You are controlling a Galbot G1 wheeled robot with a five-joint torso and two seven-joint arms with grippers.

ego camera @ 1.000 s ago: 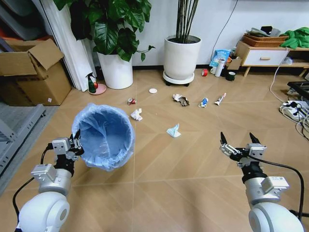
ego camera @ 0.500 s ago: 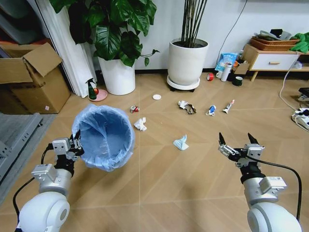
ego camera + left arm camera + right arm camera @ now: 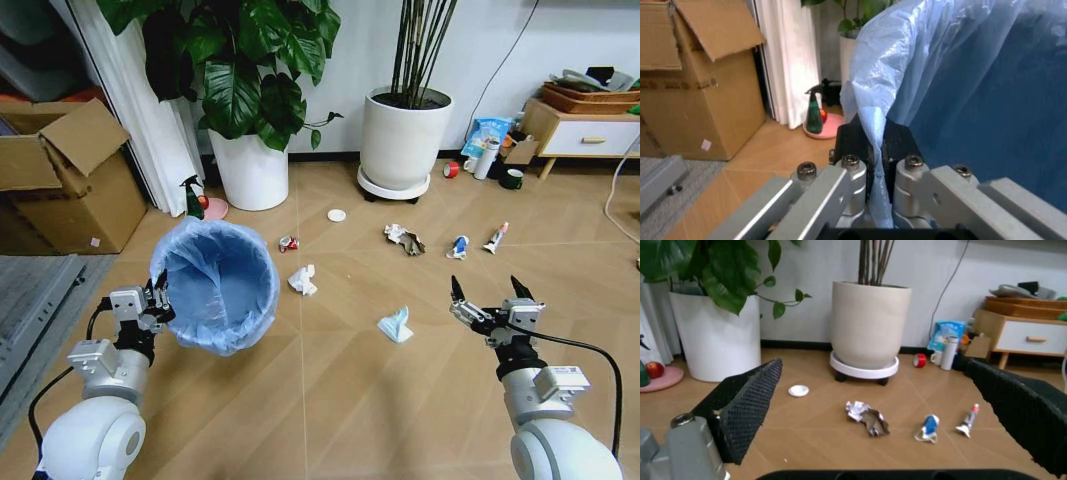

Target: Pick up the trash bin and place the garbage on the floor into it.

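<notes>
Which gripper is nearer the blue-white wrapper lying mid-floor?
Right. The right gripper hovers open just beside the wrapper; the left gripper grips the trash bin farther off.

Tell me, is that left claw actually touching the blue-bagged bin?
Touching. The left wrist view shows the left gripper pinching the trash bin at its bagged rim.

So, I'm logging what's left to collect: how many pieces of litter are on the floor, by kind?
Paper wads: 2
Blue-white wrappers: 2
Red can: 1
White lid: 1
Tube: 1
Total: 7
</notes>
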